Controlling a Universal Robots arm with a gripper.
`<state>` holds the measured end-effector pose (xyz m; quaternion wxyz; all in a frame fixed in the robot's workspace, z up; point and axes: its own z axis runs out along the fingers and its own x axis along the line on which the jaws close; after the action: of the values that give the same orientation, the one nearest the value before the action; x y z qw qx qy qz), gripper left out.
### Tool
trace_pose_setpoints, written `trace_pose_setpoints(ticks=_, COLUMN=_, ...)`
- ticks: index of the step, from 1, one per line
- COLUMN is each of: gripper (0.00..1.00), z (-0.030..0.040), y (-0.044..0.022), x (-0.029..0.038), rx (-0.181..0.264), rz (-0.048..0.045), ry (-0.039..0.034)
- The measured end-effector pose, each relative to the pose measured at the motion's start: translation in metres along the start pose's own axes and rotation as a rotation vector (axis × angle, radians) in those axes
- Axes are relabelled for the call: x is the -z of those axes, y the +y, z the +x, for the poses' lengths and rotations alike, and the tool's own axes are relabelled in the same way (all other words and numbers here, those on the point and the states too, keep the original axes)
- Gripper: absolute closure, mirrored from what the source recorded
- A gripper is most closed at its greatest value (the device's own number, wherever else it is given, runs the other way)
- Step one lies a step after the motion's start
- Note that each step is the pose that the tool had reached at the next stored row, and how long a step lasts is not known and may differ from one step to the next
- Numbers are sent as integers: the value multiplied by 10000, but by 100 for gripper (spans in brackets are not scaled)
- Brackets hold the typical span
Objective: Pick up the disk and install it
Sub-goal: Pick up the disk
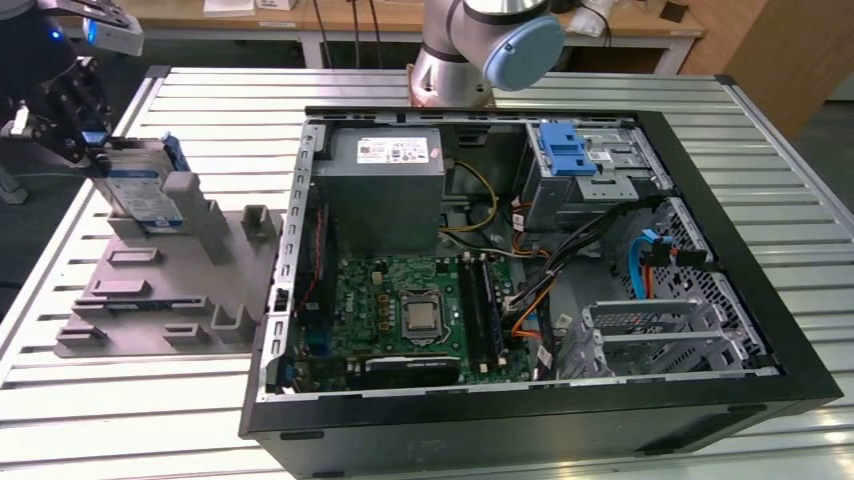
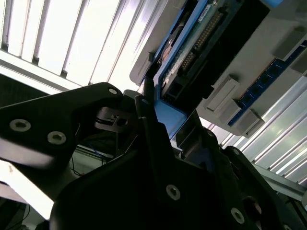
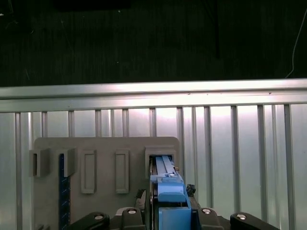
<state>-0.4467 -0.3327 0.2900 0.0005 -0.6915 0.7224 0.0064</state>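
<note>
I read the gripper (image 1: 91,150) as clamped narrow on the disk (image 1: 140,190); in the first wrist view its fingers (image 3: 129,213) press either side of the blue rail (image 3: 168,189) on the disk's top edge; disk stands upright in a slot of the grey holder (image 1: 147,300), at the exterior view's left; holder lies on the slatted table (image 1: 134,420), just beside the open computer case (image 1: 781,310).

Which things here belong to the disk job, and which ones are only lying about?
Job: gripper, closed on the disk standing in the grey holder; open computer case.
Lying about: power supply, motherboard, slatted table.
</note>
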Motion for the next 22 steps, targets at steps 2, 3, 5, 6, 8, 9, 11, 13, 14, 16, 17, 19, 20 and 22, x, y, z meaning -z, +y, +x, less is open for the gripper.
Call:
trace_pose_setpoints(ticks=2, gripper=56, z=0, y=0, x=-2, rx=1, rz=2, ry=-1)
trace_pose_setpoints(ticks=3, gripper=56, z=0, y=0, x=-3, rx=1, rz=2, ry=-1)
trace_pose_setpoints(ticks=5, gripper=56, z=0, y=0, x=-3, rx=0, rz=1, ry=-1)
trace_pose_setpoints(ticks=6, gripper=58, z=0, y=0, x=-3, rx=0, rz=2, ry=-1)
trace_pose_setpoints(ticks=8, gripper=64, z=0, y=0, x=-3, rx=0, rz=2, ry=0)
trace_pose_setpoints(ticks=9, gripper=64, z=0, y=0, x=-3, rx=0, rz=2, ry=-1)
trace_pose_setpoints(ticks=11, gripper=64, z=0, y=0, x=-3, rx=1, rz=2, ry=0)
trace_pose_setpoints(ticks=13, gripper=64, z=0, y=0, x=0, rx=0, rz=3, ry=-1)
trace_pose_setpoints(ticks=14, gripper=64, z=0, y=0, x=9, rx=1, rz=4, ry=-2)
trace_pose_setpoints(ticks=16, gripper=64, z=0, y=0, x=36, rx=0, rz=4, ry=-2)
trace_pose_setpoints(ticks=17, gripper=64, z=0, y=0, x=51, rx=0, rz=3, ry=-2)
trace_pose_setpoints(ticks=19, gripper=64, z=-1, y=0, x=78, rx=0, rz=3, ry=-1)
trace_pose_setpoints(ticks=20, gripper=64, z=-1, y=1, x=93, rx=0, rz=2, ry=-1)
trace_pose_setpoints(ticks=22, gripper=64, z=-1, y=1, x=106, rx=0, rz=4, ry=-2)
